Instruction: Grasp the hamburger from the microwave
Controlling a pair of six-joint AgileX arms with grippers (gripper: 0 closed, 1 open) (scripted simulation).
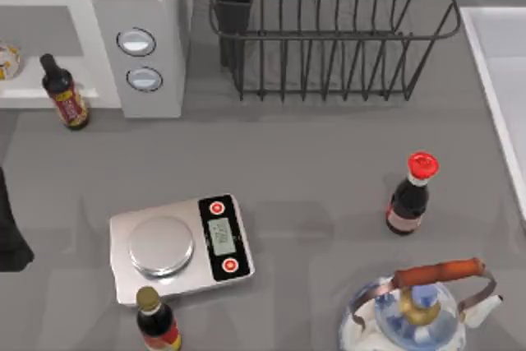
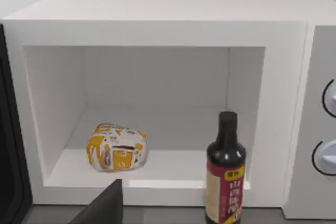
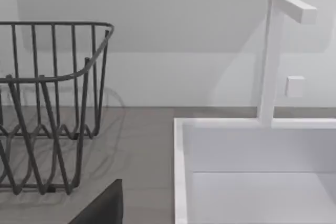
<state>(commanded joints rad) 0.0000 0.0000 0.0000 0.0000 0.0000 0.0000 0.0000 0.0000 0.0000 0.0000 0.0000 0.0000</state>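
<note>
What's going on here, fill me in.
The left gripper faces the open microwave from the front, nothing held yet. The hamburger sits on the microwave floor, with a sauce bottle standing at the opening beside it. The right arm points toward the dish rack and sink.

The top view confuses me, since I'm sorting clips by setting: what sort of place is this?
Most likely a simulated kitchen counter: an open microwave with a hamburger inside, a wire dish rack, and a sink with its faucet.
</note>
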